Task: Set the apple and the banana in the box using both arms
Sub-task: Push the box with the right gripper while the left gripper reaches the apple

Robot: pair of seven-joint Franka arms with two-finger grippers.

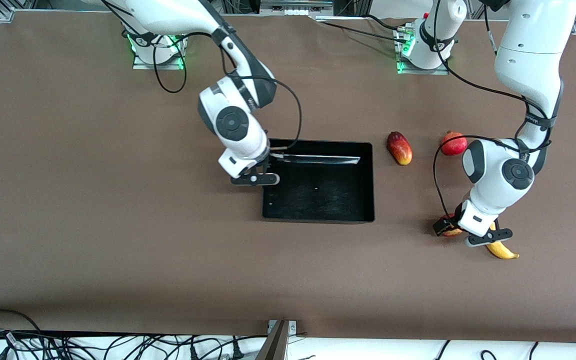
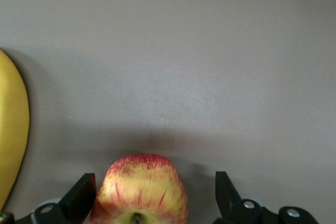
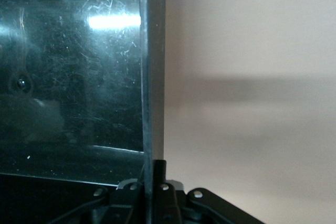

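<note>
Your left gripper [image 2: 149, 200] sits low at the table, its 2 fingers spread around the apple [image 2: 140, 190], the banana [image 2: 11, 129] just beside it. Your right gripper [image 3: 152, 190] is clamped on the wall of the box [image 1: 368, 180].

I see the right arm's black gripper [image 1: 256, 178] at the black shallow plastic box's [image 1: 365, 182] wall; my left gripper [image 1: 473, 235] sits low over a red-yellow apple [image 1: 451, 231], beside a curved yellow banana [image 1: 504, 251].
</note>
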